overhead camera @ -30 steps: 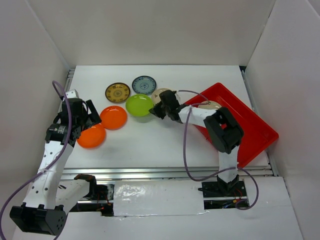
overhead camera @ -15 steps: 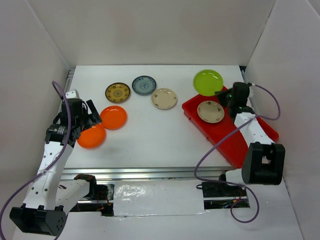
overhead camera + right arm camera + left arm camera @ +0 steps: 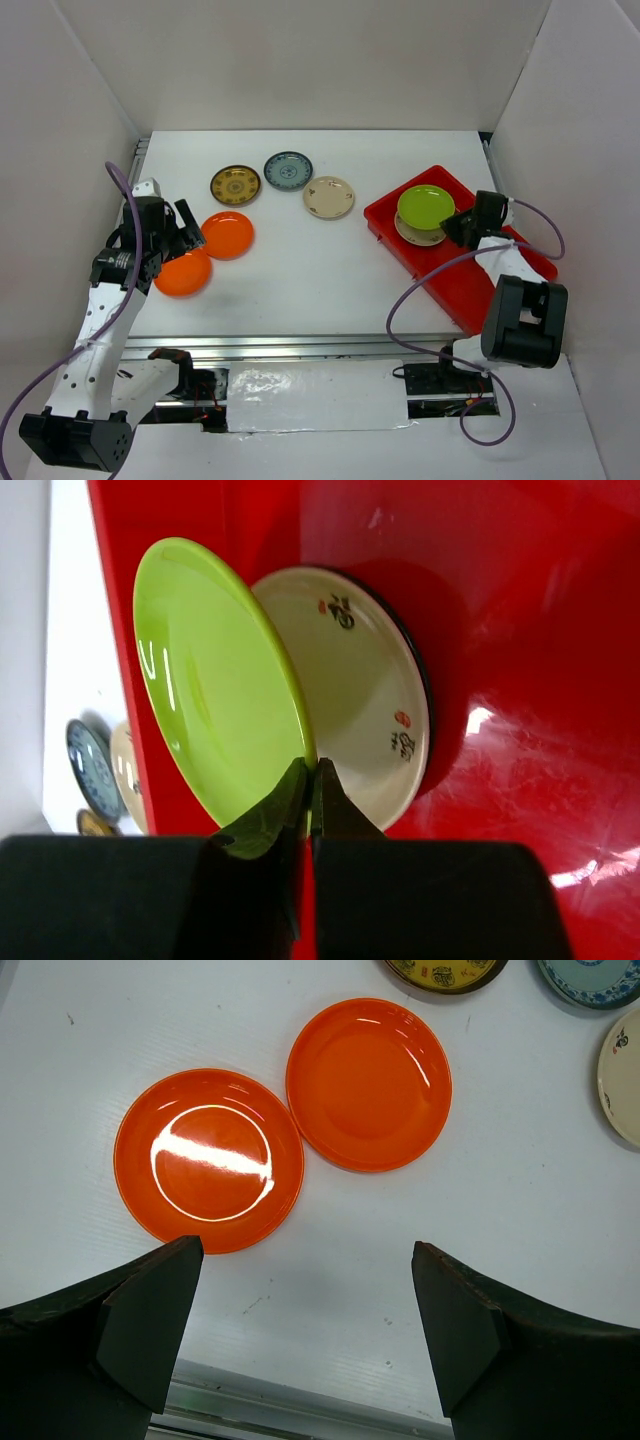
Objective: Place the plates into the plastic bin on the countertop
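Right gripper (image 3: 311,772): fingers pinched together on the near rim of the lime green plate (image 3: 215,680), holding it by a thin edge only.
Lime green plate: tilted, not flat, and poised over the beige plate (image 3: 360,700) that lies inside the red plastic bin (image 3: 540,600), towards the bin's left wall.
Stack below: a dark rim shows under that beige plate; it may be a black plate, though the wrist view is too tight to be sure.
Left gripper (image 3: 307,1252): fingers wide apart, gripping nothing, hanging above two orange plates, one nearer (image 3: 208,1160) and one farther (image 3: 368,1082), whose rims touch or very nearly so.
Countertop (image 3: 300,270): carries both orange plates plus a yellow-brown patterned plate (image 3: 235,185), a blue-grey patterned plate (image 3: 288,170) and a second beige plate (image 3: 329,197), all outside the bin.
Progress: judged early, with most plates yet to go in.
Risk, release: letting go at this tilt could send the green plate sliding off the beige one, or leave it propped against the bin wall.
Risk, grip: such a narrow bite on a glossy rim could slip and drop the plate early.
Risk, left side: closing on one orange plate could nudge its neighbour, since they sit so close.
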Controlling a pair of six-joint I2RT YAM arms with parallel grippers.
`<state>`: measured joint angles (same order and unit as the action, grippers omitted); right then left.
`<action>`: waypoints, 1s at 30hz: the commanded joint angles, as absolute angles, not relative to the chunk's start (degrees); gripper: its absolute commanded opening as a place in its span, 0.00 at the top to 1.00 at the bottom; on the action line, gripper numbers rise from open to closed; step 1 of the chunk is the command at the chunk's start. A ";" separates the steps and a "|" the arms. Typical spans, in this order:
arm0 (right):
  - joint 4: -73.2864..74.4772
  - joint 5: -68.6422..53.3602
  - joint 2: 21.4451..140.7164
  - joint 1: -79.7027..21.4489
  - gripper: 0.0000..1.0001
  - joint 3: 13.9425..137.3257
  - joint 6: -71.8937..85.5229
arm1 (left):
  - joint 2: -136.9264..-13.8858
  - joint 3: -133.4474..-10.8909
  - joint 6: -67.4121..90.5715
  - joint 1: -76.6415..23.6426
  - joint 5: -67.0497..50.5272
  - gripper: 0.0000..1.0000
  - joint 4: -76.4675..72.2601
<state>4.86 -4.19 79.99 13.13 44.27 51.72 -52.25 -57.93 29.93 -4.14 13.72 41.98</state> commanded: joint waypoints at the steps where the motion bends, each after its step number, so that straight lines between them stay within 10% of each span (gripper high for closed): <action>1: 0.62 -5.45 79.10 12.31 0.97 42.98 51.06 | -51.77 -58.80 28.74 -4.04 13.80 0.01 40.25; 5: 3.41 -4.67 77.09 12.30 0.31 43.24 51.06 | -51.86 -58.71 28.65 -4.04 13.71 0.01 40.17; 10: 8.43 -0.18 63.22 9.85 0.01 44.03 50.45 | -52.03 -58.80 28.65 -4.04 13.80 0.01 40.17; 13: 11.51 6.67 54.77 2.22 0.00 46.14 48.96 | -51.94 -58.80 28.83 -4.13 14.06 0.01 40.25; 14: 10.30 7.29 53.62 -15.90 0.00 46.40 48.96 | -51.94 -58.89 28.92 -4.04 14.32 0.01 40.34; 15: 8.63 4.60 53.00 -4.34 0.00 45.71 48.96 | -51.86 -58.89 29.09 -4.13 14.59 0.01 40.34; 17: 1.17 0.28 55.36 -13.33 0.00 44.48 50.09 | -52.03 -59.32 30.23 -3.96 16.95 0.01 41.39; 30: -12.66 -10.99 116.96 -44.82 0.02 80.49 60.46 | -51.59 -59.94 34.01 -1.41 23.91 0.01 43.77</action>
<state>-9.47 -8.75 114.13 -43.27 71.90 57.23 -52.18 -58.15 33.36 -1.61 22.55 44.58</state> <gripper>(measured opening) 0.988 0.993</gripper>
